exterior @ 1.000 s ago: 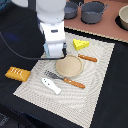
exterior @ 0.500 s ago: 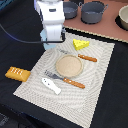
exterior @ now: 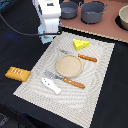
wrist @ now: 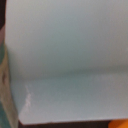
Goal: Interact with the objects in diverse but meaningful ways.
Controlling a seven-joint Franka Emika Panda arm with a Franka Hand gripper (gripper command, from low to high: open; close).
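Note:
My gripper (exterior: 47, 36) hangs over the far corner of the striped placemat (exterior: 100, 90), at the exterior view's left. A pale blue block (wrist: 65, 55) fills almost the whole wrist view and hides the fingers; it appears held in the gripper. The yellow holed cheese wedge (exterior: 80, 44) lies on the mat to the exterior view's right of the gripper. The golden-brown bread loaf (exterior: 17, 74) rests on the dark table off the mat's left side. A small white fish-shaped piece (exterior: 51, 85) lies near the mat's front corner.
A tan round plate (exterior: 68, 65) sits mid-mat between an orange-handled knife (exterior: 87, 58) and an orange-handled fork (exterior: 74, 83). Two grey pots (exterior: 69, 9) (exterior: 94, 11) and a bowl (exterior: 123, 17) stand on the brown surface behind.
The arm has drawn back from the mat's middle toward the far left corner and risen. The cheese, bread, fish piece and cutlery have stayed put.

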